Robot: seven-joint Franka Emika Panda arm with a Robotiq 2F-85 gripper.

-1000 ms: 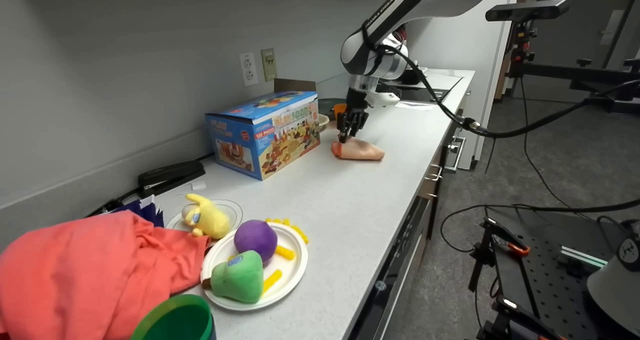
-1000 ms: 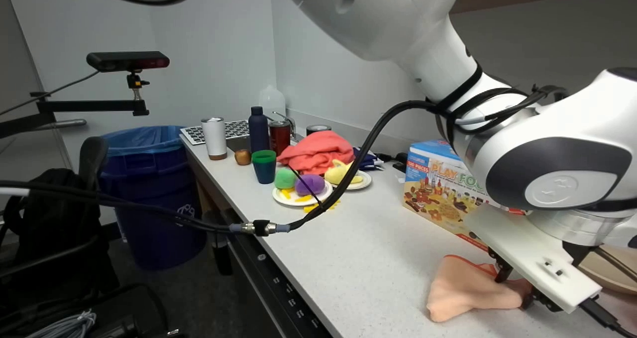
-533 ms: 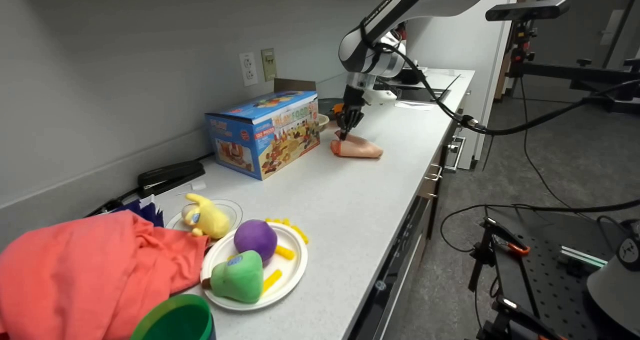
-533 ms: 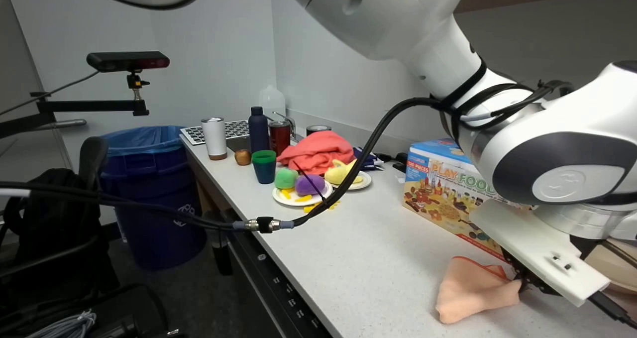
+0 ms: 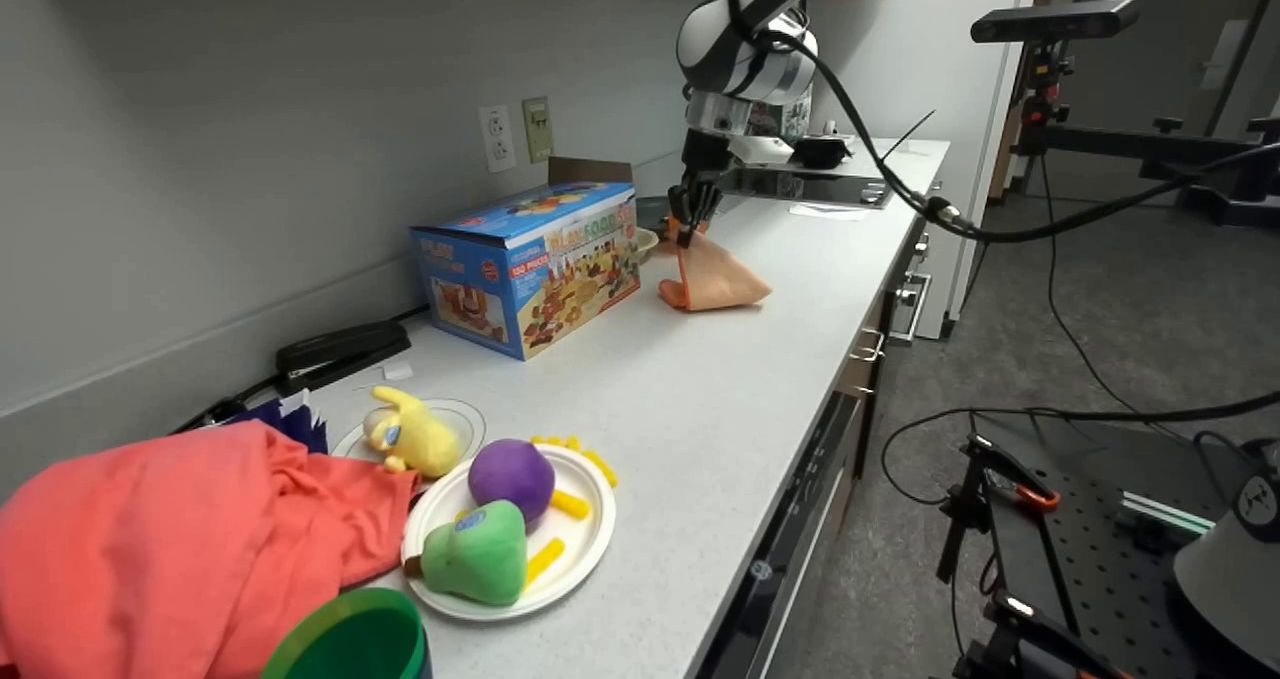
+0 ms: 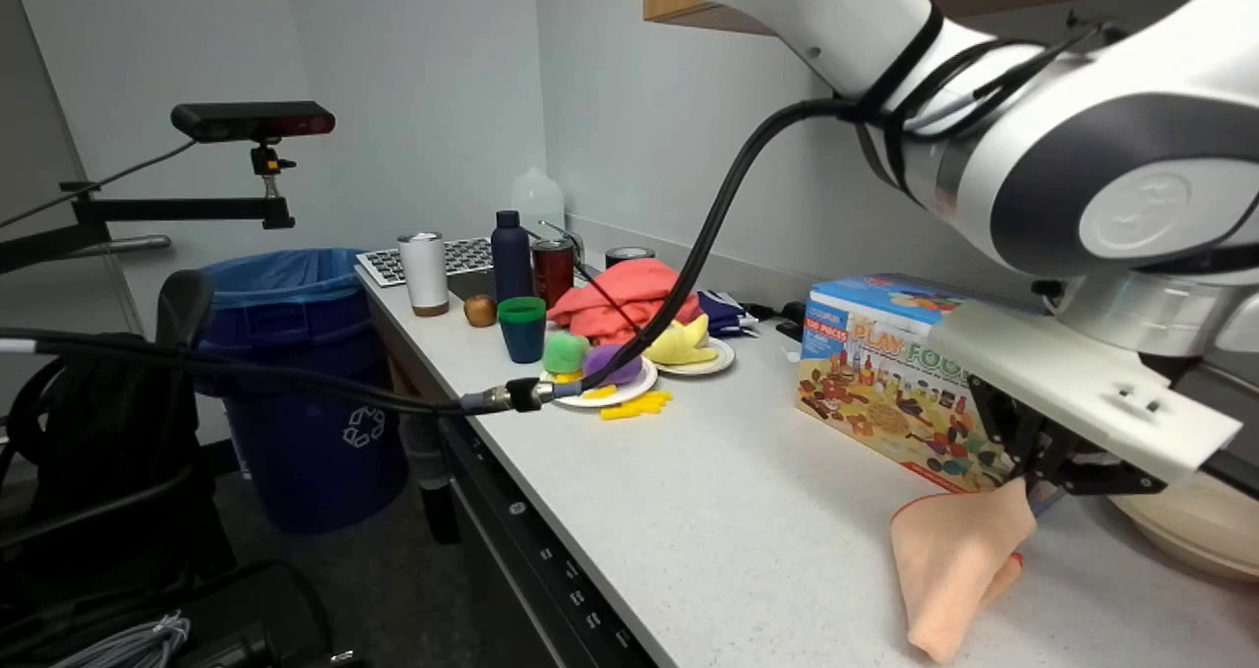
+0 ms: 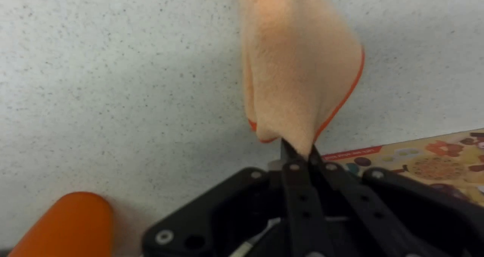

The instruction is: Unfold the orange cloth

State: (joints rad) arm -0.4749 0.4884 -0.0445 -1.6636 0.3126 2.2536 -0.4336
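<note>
Left to right in an exterior view, the blue play-food box (image 5: 527, 267) stands on the bench (image 5: 650, 399), then my remotely run gripper (image 5: 684, 239) pinches the upper tip of the orange cloth (image 5: 720, 279). The cloth lies below and to the right of that grip, its long axis sloping down and rightward to a lower edge that seems to rest on the bench. I judge the tip must now travel against that slope, away from the slack, to spread the fold.
</note>
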